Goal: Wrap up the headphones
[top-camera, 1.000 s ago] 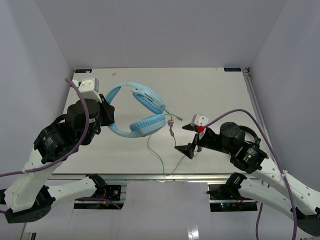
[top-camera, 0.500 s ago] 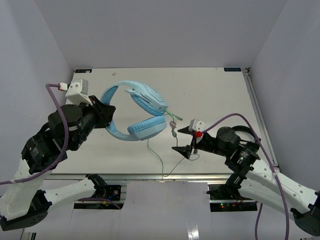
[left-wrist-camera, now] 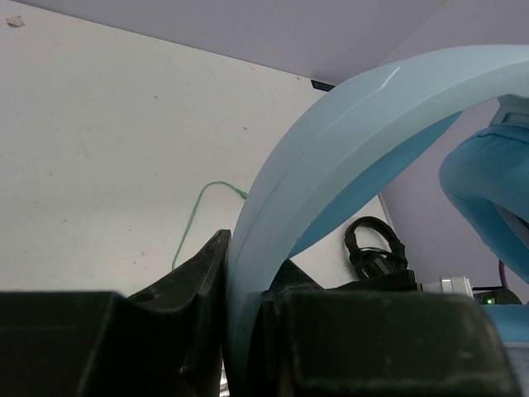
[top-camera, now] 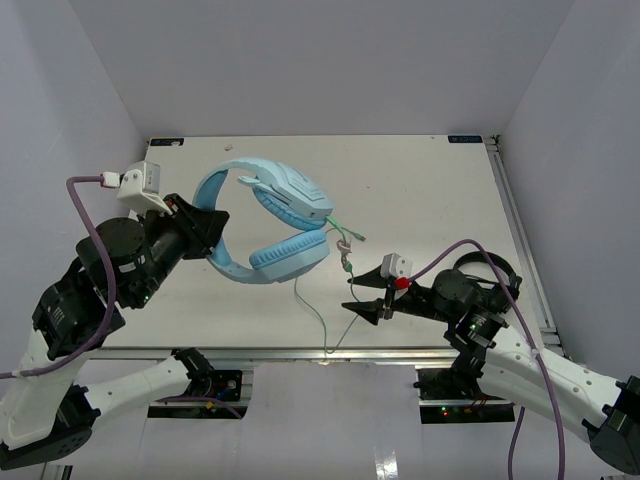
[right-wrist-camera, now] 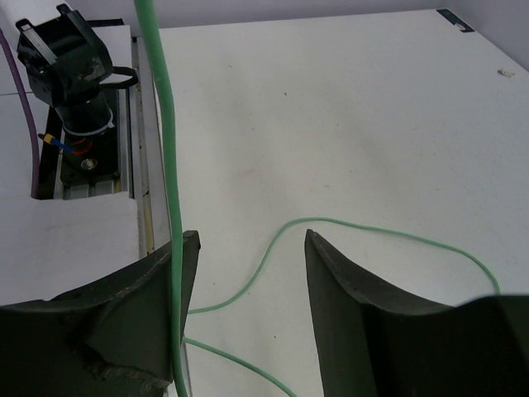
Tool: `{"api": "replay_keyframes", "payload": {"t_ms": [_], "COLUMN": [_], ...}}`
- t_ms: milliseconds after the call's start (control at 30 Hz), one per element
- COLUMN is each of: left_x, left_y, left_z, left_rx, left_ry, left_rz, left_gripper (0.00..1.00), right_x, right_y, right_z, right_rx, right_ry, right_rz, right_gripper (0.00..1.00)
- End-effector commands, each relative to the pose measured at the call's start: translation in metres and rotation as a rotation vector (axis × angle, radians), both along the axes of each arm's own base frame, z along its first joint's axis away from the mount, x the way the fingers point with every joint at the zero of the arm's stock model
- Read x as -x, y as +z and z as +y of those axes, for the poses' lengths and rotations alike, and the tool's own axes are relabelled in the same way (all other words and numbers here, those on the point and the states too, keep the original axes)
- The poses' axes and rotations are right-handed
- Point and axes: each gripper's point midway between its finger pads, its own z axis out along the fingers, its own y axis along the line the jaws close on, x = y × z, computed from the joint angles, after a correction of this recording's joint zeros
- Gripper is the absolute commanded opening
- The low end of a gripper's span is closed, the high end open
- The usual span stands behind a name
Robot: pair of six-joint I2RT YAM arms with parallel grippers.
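The right pincer (right-wrist-camera: 252, 248) stands half-wide with nothing pinched: the cable (right-wrist-camera: 163, 124), thin and pale green, runs along the inner face of one finger rather than through the middle of the gap. If the jaws shut from here, they may catch only its edge or nudge it aside, and so slim a strand would likely slip out at the first pull. Slack cable loops on the counter (top-camera: 420, 190) near the middle of its near edge, where it could snag on the rail during wrapping. Further out, the left pincer (left-wrist-camera: 244, 277) is clamped on the wide headband (left-wrist-camera: 331, 141), holding the headphones (top-camera: 285, 215) in the air over the left half of the counter. That grip is narrow on a smooth, curved band, so a hard tug from the right side could twist the band in the jaws or swing the earcups and spoil the winding. Black headphones (left-wrist-camera: 374, 248) lie by the right edge, close to the right arm, which could knock them.
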Motion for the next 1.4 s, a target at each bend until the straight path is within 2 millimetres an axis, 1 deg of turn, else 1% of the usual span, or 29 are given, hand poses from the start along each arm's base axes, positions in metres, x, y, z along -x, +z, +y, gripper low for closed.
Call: {"api": "replay_keyframes", "payload": {"t_ms": [0,167,300,367,433,500,567,600,633,667,700,733,767,867,1067,1100,1167,1200,1267,1300,1367], "left_x": [0.004,0.005,0.007,0.008,0.013,0.02,0.026,0.031,0.038,0.04,0.043,0.046,0.055,0.065,0.074,0.079,0.084,0.088,0.088,0.09,0.093], "left_y": [0.032,0.033,0.036,0.037,0.037,0.045,0.045,0.042,0.046,0.041,0.041,0.042,0.04,0.03,0.019,0.015,0.005,0.001,-0.012,-0.018,-0.029], "left_z": [-0.008,-0.006,-0.003,-0.005,-0.013,-0.023,-0.036,-0.043,-0.052,-0.06,-0.067,-0.074,-0.086,-0.109,-0.133,-0.14,-0.151,-0.155,-0.163,-0.166,-0.169], "left_rx": [0.165,0.174,0.187,0.196,0.218,0.257,0.279,0.28,0.296,0.295,0.304,0.315,0.316,0.323,0.285,0.278,0.265,0.259,0.235,0.226,0.205], "left_ry": [-0.031,-0.029,-0.025,-0.035,-0.085,-0.159,-0.235,-0.285,-0.345,-0.383,-0.421,-0.46,-0.542,-0.67,-0.82,-0.874,-0.951,-0.988,-1.025,-1.047,-1.079], "left_rz": [-0.064,-0.07,-0.077,-0.078,-0.089,-0.116,-0.135,-0.133,-0.144,-0.134,-0.136,-0.142,-0.136,-0.127,-0.127,-0.121,-0.095,-0.08,-0.045,-0.033,-0.014], "left_gripper": [0.0,0.0,0.0,0.0,0.0,0.0,0.0,0.0,0.0,0.0,0.0,0.0,0.0,0.0,0.0,0.0,0.0,0.0,0.0,0.0,0.0], "right_x": [0.007,0.009,0.006,0.006,0.006,0.006,0.007,0.006,0.006,0.006,0.005,0.005,0.004,-0.002,-0.01,-0.011,-0.017,-0.021,-0.029,-0.035,-0.045], "right_y": [0.017,0.017,0.011,0.009,0.008,0.004,0.004,0.002,0.006,0.006,0.007,0.009,0.009,0.013,0.034,0.037,0.036,0.042,0.041,0.045,0.041], "right_z": [0.01,0.012,0.012,0.013,0.014,0.016,0.02,0.021,0.024,0.026,0.027,0.029,0.029,0.029,0.036,0.038,0.043,0.045,0.048,0.049,0.051], "right_rx": [-0.086,-0.094,-0.09,-0.091,-0.094,-0.091,-0.092,-0.086,-0.089,-0.083,-0.082,-0.084,-0.082,-0.083,-0.085,-0.081,-0.057,-0.057,-0.036,-0.029,0.011], "right_ry": [0.064,0.082,0.069,0.07,0.071,0.079,0.099,0.103,0.113,0.118,0.119,0.12,0.119,0.09,0.085,0.086,0.078,0.065,0.04,0.02,-0.016], "right_rz": [-0.037,-0.036,-0.028,-0.025,-0.023,-0.015,-0.013,-0.006,-0.011,-0.004,0.0,0.003,0.004,-0.007,-0.033,-0.035,-0.023,-0.037,-0.034,-0.043,-0.036], "right_gripper": [0.6,0.6,0.58,0.57,0.5,0.45,0.36,0.32,0.29,0.16,0.11,0.08,0.08,0.08,0.08,0.08,0.08,0.08,0.08,0.08,0.08]}}
